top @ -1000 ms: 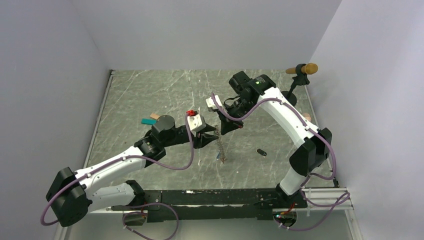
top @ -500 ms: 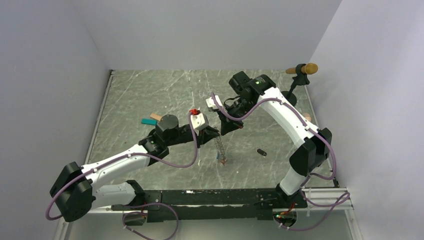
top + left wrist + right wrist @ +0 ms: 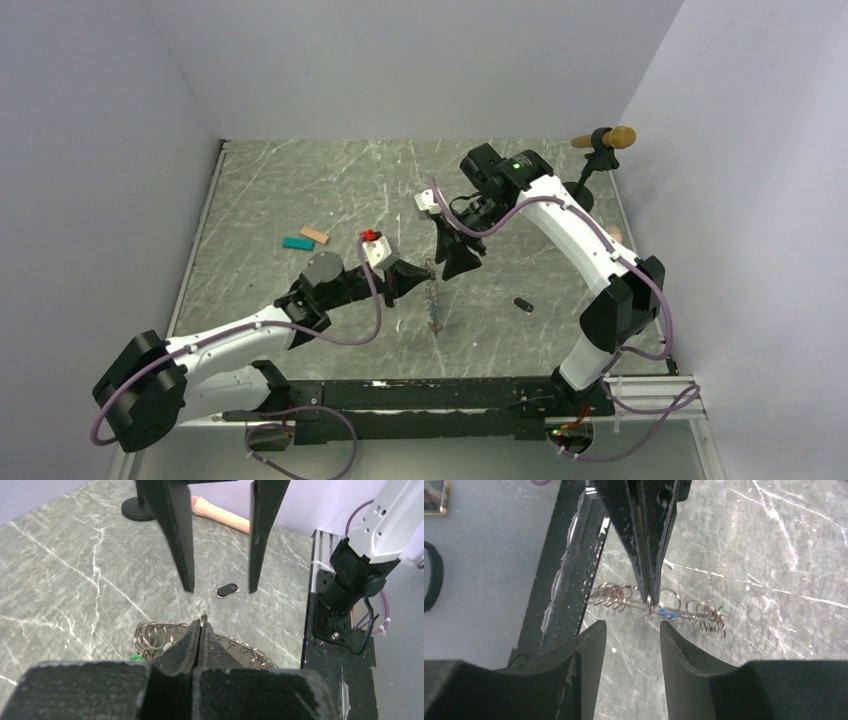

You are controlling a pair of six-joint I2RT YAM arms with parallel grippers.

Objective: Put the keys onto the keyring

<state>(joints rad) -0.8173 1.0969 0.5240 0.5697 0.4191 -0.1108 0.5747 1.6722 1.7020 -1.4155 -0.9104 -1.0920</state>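
Several linked metal rings make up the keyring (image 3: 696, 614), which hangs as a jagged chain from the tips of the left pincer (image 3: 202, 626) above the middle of the table (image 3: 300, 180). Whether its lower end touches the table cannot be told. Among the rings sit a blue key head (image 3: 667, 613) near the middle, a green fleck (image 3: 722, 609) at one end and a faint reddish spot (image 3: 619, 594) at the other; the blades are too small to make out. In the left wrist view the pincer's own body hides part of the chain.

The left pincer is pressed together, pinching one thin ring edge-on. Its arm stretches low across the table from the near left corner.

The right pincer (image 3: 633, 627) hangs just beside the chain with its fingers spread, nothing between them, pointing down. Its arm arches high from the near right corner and bends back toward the centre.

One black key (image 3: 522, 304) lies alone on the table, to the right of the chain and apart from it. A teal block (image 3: 297, 243) and a tan block (image 3: 314, 235) lie touching on the left side; a black stand (image 3: 588, 165) rises at the far right.
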